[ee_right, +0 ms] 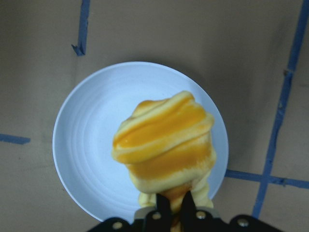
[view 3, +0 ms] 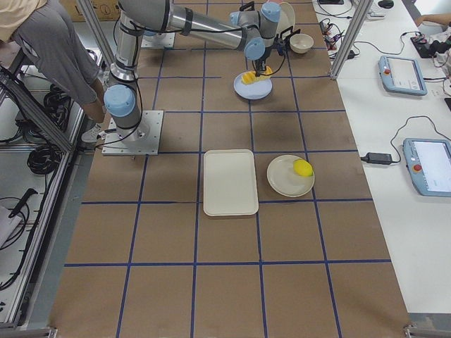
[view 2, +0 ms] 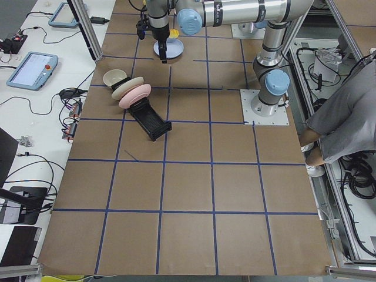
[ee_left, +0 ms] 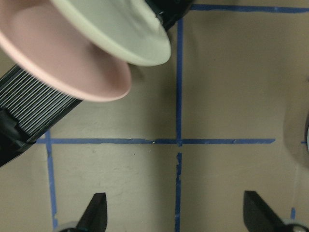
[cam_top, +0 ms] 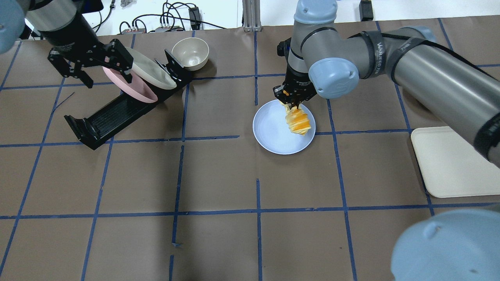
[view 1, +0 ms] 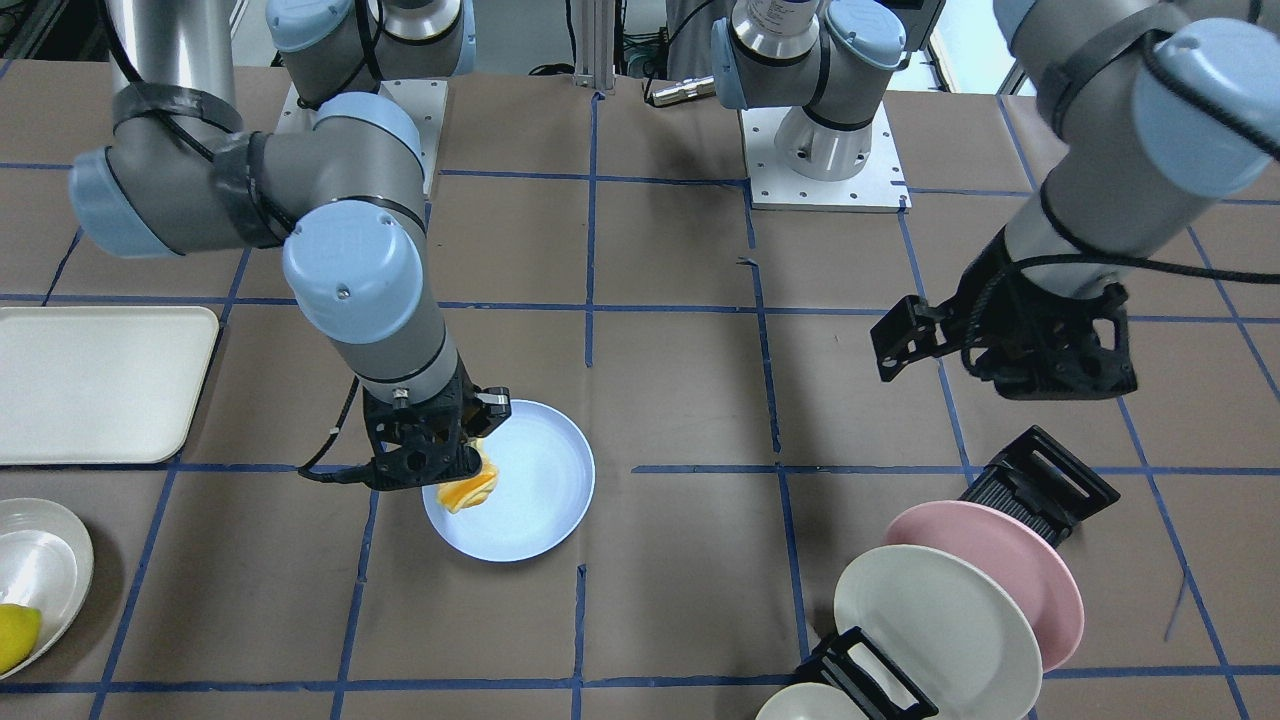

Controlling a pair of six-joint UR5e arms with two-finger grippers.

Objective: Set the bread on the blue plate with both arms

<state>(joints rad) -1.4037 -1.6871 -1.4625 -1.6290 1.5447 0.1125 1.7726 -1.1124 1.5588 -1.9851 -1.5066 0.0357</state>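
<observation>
My right gripper (cam_top: 292, 103) is shut on one end of the bread (cam_top: 298, 121), an orange and cream striped loaf that hangs end-down over the blue plate (cam_top: 273, 132). In the front-facing view the gripper (view 1: 440, 455) holds the bread (view 1: 470, 487) over the plate's (view 1: 535, 480) left part. The right wrist view shows the bread (ee_right: 164, 140) over the plate (ee_right: 82, 145); I cannot tell if it touches. My left gripper (cam_top: 91, 68) is open and empty above bare table beside the dish rack, its fingertips (ee_left: 96, 212) wide apart.
A black dish rack (cam_top: 113, 113) holds a pink plate (cam_top: 129, 84) and a cream plate (cam_top: 150, 70), with a bowl (cam_top: 190, 52) beside it. A cream tray (cam_top: 449, 160) lies at the right. A yellow lemon (view 1: 15, 630) sits on a cream plate (view 1: 50, 560).
</observation>
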